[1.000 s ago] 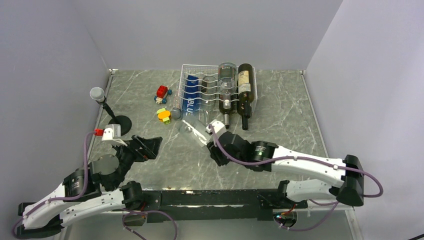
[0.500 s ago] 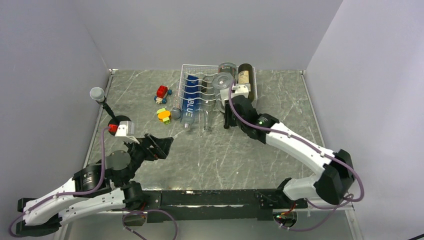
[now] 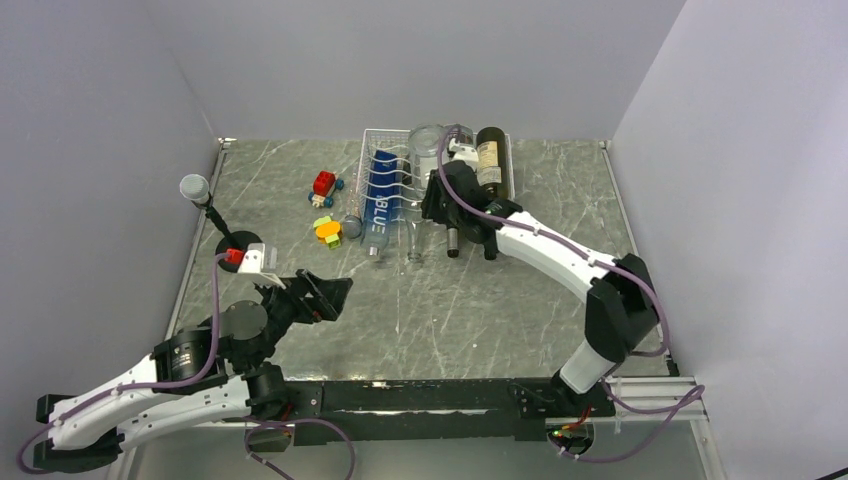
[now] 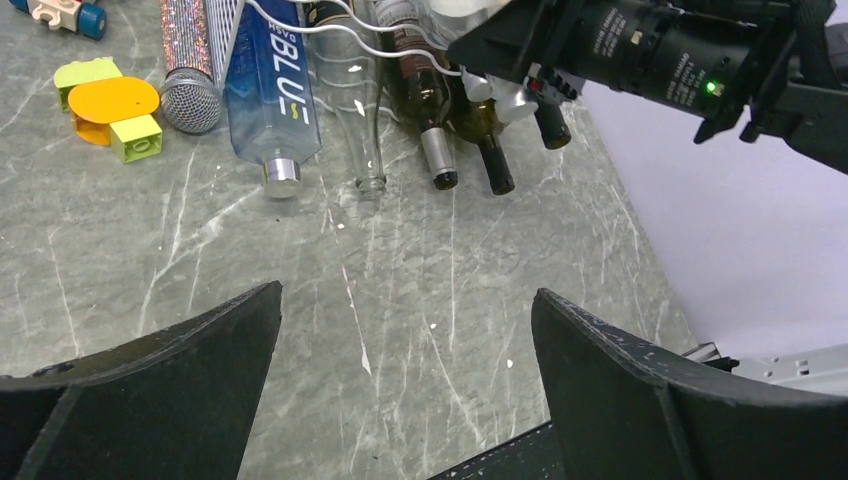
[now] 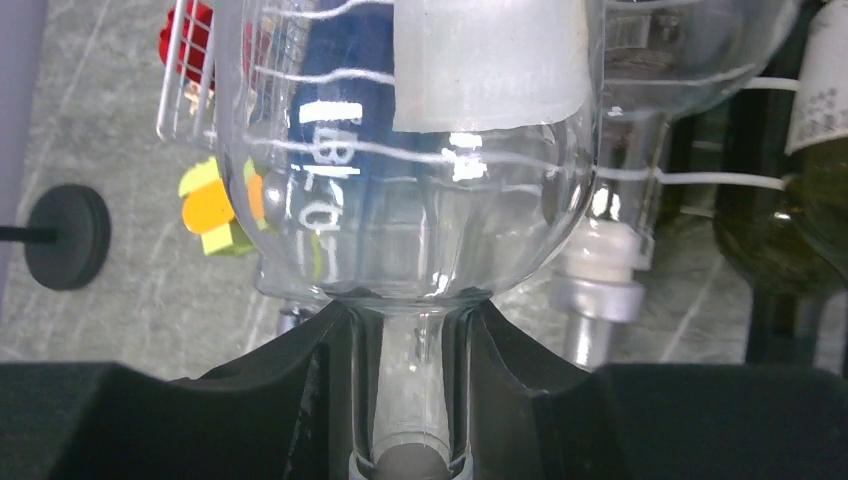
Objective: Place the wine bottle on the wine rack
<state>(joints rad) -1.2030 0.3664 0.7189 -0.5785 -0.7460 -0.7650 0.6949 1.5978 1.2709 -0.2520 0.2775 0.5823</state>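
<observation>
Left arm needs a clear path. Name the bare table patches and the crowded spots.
Bare: table right of the wine rack; also the wide stretch between bottle necks and left gripper. Crowded: toys and microphone left of the rack.

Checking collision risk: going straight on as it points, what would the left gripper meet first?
Probably the right arm, as the left gripper points nearly level, high over the table. Depth is unclear.

On my right gripper [image 5: 410, 425], matt black plastic fingers [image 5: 260, 410] meet the clear, glossy glass wine bottle [image 5: 400, 200], near the white-coated wire wine rack [image 3: 385, 131], a shiny dark-green glass bottle [image 5: 790, 230] with paper label [image 5: 825, 90], and the smooth grey stone-look bench [image 4: 400, 300].
</observation>
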